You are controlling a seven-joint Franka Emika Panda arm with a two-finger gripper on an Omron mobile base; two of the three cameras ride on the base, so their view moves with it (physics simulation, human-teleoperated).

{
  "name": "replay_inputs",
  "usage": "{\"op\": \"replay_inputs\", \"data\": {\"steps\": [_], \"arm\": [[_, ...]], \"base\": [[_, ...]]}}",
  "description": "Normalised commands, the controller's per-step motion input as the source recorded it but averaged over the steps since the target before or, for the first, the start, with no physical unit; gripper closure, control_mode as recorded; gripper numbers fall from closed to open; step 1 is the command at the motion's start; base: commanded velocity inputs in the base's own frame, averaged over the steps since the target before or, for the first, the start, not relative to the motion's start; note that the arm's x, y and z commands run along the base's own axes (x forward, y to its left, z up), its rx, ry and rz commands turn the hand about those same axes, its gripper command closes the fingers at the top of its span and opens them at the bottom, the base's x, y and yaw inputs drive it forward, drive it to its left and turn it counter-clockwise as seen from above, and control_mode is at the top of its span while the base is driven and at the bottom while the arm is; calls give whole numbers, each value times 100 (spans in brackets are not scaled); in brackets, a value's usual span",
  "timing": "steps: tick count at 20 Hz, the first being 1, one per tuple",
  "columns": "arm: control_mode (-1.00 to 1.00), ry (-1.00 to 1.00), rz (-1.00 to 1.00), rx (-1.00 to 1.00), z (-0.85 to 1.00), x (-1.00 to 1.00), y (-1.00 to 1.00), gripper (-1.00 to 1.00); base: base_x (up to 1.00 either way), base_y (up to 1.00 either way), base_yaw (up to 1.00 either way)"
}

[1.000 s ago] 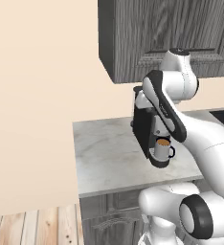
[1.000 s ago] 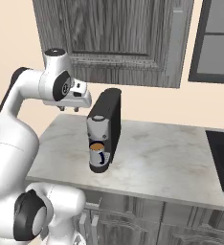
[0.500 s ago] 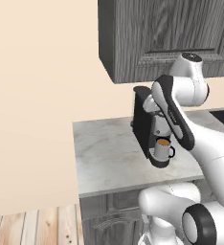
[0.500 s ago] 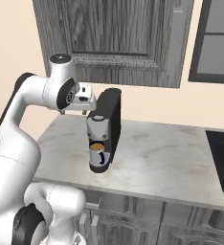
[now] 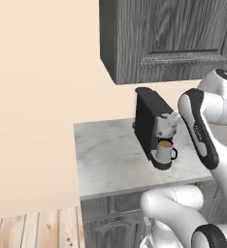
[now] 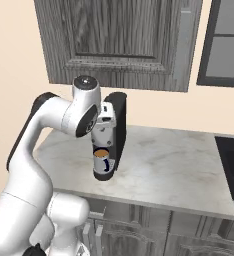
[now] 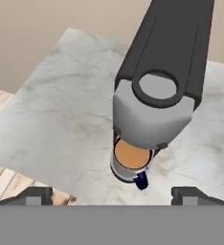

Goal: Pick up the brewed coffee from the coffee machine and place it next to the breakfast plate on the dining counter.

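Grey marbled counter (image 5: 110,155) carries the coffee machine (image 5: 148,118), and the arm's upper joints have swung across in front of it since a second ago. The brewed coffee (image 5: 165,149) sits unmoved on the round drip base under the brew head, brown liquid inside. The gripper (image 7: 112,194) hangs above, fingers spread wide, holding nothing.

Glossy white rounded arm segments, dark grey joint bands, a grey-capped joint, dark fingertips
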Motion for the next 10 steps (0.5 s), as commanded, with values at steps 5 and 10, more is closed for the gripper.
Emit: {"op": "replay_inputs", "data": {"steps": [5,10], "arm": [[-100,-18,15,0,-58,-30,-50,-100],[-100,-15,15,3,-54,-4,-30,-100]], "base": [[0,0,0],[0,0,0]]}}
